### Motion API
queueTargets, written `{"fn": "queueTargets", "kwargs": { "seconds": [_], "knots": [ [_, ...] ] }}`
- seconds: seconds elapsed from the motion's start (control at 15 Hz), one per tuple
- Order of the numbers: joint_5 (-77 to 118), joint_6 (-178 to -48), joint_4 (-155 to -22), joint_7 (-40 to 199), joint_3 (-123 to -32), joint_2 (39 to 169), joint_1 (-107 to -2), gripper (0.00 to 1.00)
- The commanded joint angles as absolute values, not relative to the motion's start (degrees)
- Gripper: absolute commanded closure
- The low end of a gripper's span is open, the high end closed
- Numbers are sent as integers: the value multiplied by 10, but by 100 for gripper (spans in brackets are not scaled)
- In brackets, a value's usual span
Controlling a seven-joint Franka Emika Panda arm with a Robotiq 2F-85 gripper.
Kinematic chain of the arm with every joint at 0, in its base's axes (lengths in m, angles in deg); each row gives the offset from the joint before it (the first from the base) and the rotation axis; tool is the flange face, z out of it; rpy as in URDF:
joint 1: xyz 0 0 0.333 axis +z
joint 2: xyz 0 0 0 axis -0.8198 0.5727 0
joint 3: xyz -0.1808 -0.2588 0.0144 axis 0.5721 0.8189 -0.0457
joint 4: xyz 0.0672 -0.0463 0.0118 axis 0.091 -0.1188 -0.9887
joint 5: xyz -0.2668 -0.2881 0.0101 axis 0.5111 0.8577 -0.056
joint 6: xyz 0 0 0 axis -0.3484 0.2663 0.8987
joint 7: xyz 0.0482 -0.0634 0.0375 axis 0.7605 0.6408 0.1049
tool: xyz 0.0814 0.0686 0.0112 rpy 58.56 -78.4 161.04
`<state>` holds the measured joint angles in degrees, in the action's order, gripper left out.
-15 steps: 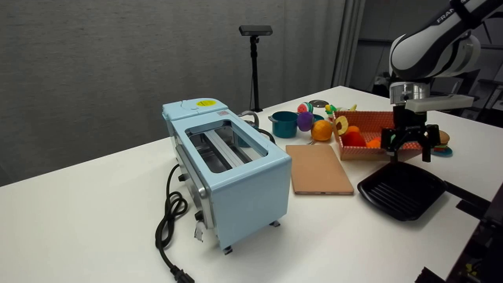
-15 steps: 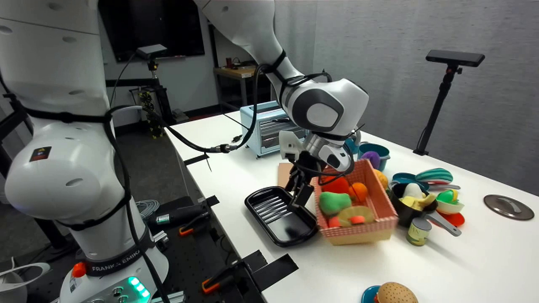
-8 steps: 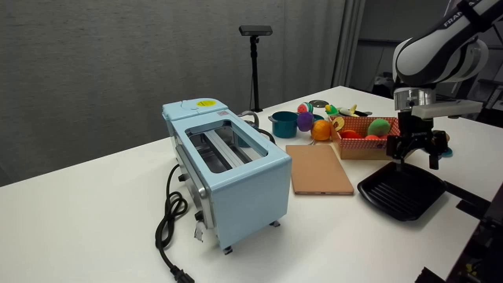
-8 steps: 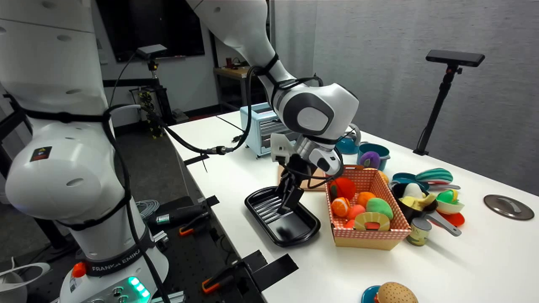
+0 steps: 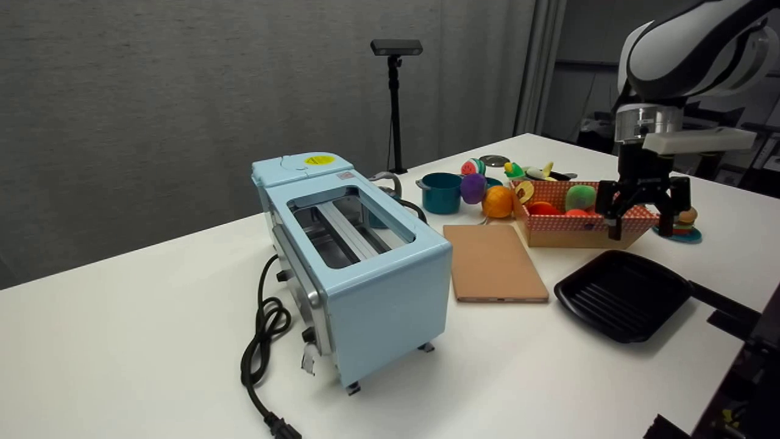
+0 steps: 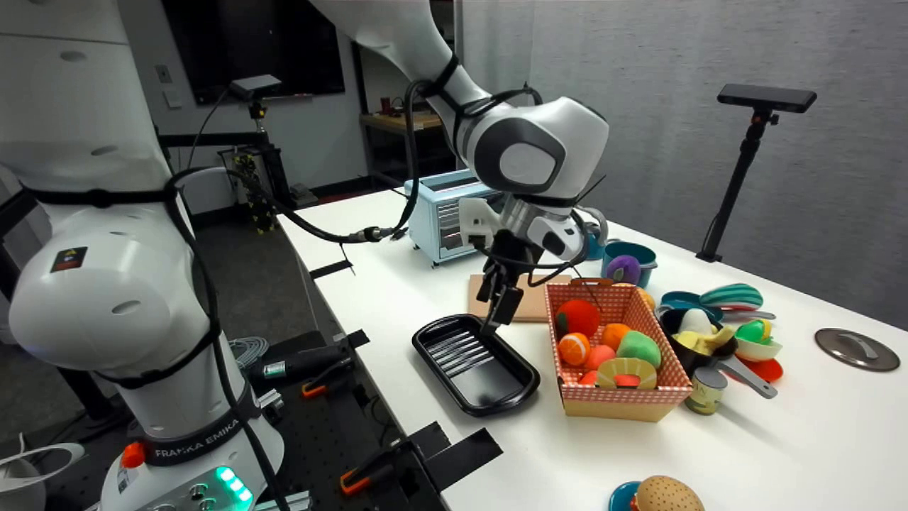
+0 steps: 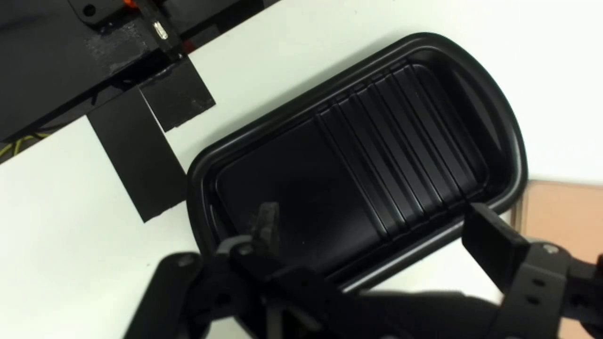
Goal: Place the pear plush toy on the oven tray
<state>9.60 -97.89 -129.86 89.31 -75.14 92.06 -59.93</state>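
Gripper (image 5: 640,233), spread and empty, just raised above oven tray (image 6: 477,370); pear plush toy (image 6: 639,348), in basket (image 6: 624,409) at right, still unplaced.

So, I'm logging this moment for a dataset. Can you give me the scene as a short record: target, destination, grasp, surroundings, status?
target: pear plush toy, bright green
target location: inside the red-checked box, along with a round red toy
destination: black oven tray, lying on the white table, beside the box and apart from it
grasp: hand open, holding nothing, near the oven tray
surroundings: light-blue toaster oven; toy burger on a blue plate
status: pear plush toy not yet on the oven tray
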Motion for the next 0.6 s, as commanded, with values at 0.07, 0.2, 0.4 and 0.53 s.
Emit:
{"fn": "queueTargets", "kwargs": {
  "seconds": [0.07,0.2,0.4,0.53],
  "knots": [
    [124,-956,-1277,907,-748,860,-606,0],
    [126,-953,-1250,899,-742,864,-615,0],
    [117,-957,-1204,890,-724,892,-633,0],
    [113,-958,-1175,886,-712,916,-645,0]
  ]
}}
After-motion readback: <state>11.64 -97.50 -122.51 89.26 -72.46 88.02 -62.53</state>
